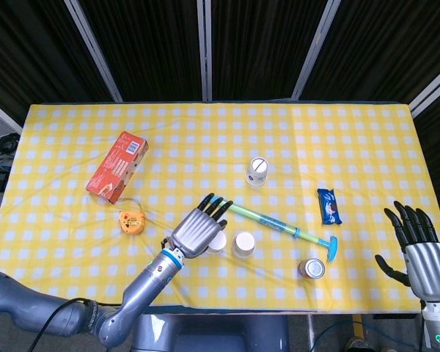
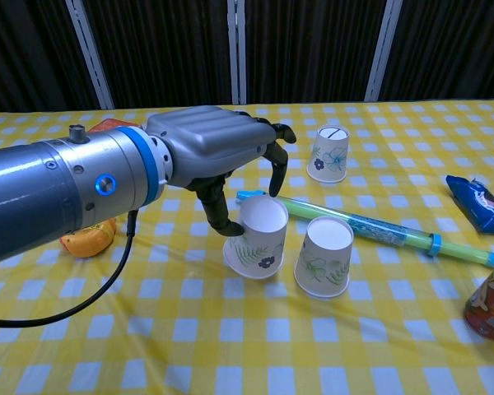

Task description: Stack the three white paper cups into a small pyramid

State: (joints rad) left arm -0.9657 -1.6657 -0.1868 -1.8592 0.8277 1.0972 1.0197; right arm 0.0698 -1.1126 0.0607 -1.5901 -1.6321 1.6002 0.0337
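Note:
Three white paper cups with a leaf print are upside down, two standing on the yellow checked table and one held just above it. My left hand (image 2: 222,156) grips the nearest cup (image 2: 255,247) from above, thumb on its left side and fingers over its far side. That cup is tilted and just left of the second cup (image 2: 323,257). In the head view the left hand (image 1: 200,231) covers most of the held cup (image 1: 218,243), beside the second cup (image 1: 243,244). The third cup (image 1: 257,171) stands further back, also seen as the third cup (image 2: 328,154). My right hand (image 1: 423,260) hovers with fingers spread at the table's right front corner, holding nothing.
A blue-green toy pump (image 2: 354,224) lies diagonally just behind the two near cups. A can (image 1: 312,268) stands front right, with a blue snack packet (image 1: 329,206) behind it. A red box (image 1: 117,166) and an orange tape measure (image 1: 133,221) lie at the left.

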